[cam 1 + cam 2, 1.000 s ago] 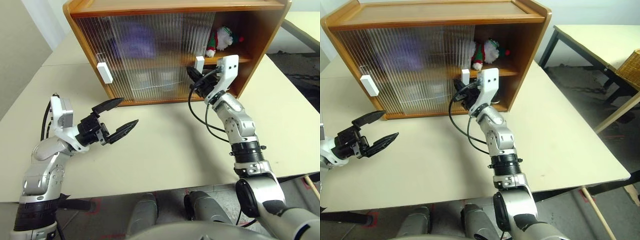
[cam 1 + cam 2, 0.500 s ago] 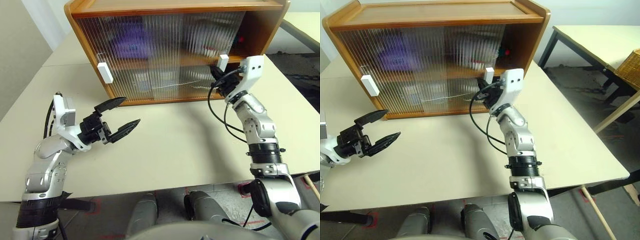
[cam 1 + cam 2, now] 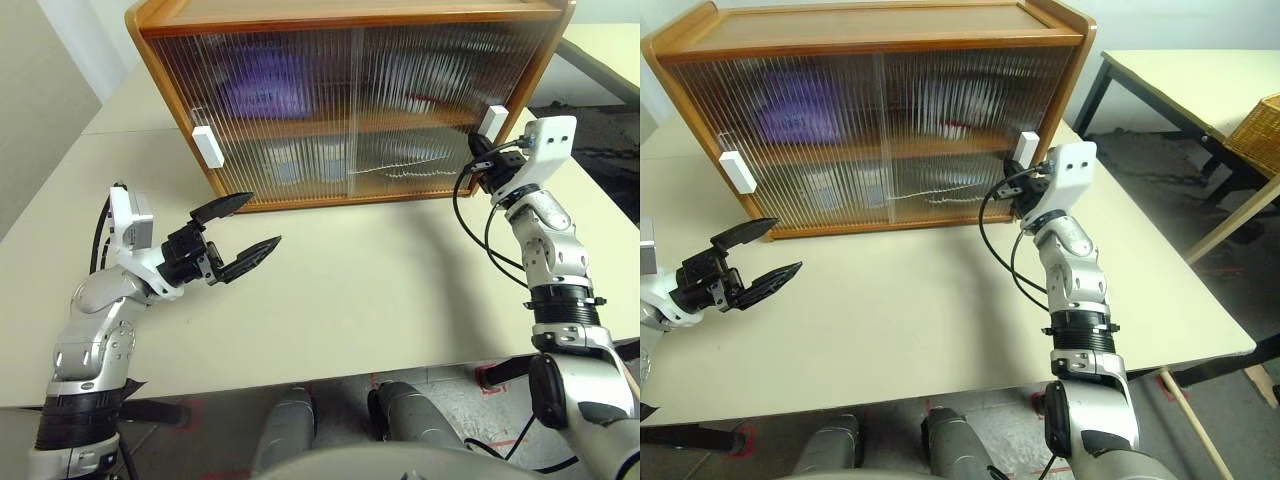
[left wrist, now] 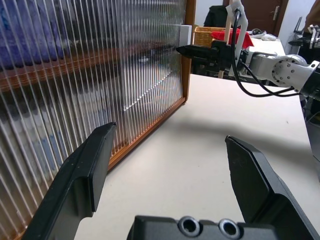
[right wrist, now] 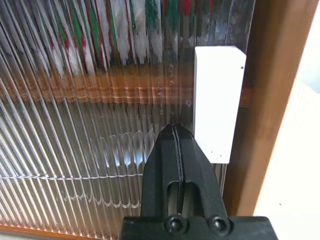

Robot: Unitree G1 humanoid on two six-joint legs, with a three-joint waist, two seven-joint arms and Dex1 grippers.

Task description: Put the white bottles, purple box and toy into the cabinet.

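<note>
Both ribbed doors cover the cabinet (image 3: 350, 20) front. The right gripper (image 3: 484, 165), fingers pressed together on nothing, sits at the right door's white handle (image 5: 218, 100). Behind the doors blur the purple box (image 3: 262, 85), the toy (image 5: 150, 30) and pale bottles (image 3: 295, 165). The left gripper (image 3: 240, 230) hangs wide open over the table (image 3: 380, 300)

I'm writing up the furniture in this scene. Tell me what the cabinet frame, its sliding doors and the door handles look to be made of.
Cabinet frame: orange-brown wood or wood veneer, smooth with a slight sheen; faint grain shows on the top.
Sliding doors: ribbed translucent panels, glass or clear plastic, I cannot tell which; the contents behind show as blurred streaks.
Door handles: plain white blocks, matte, probably plastic.
</note>
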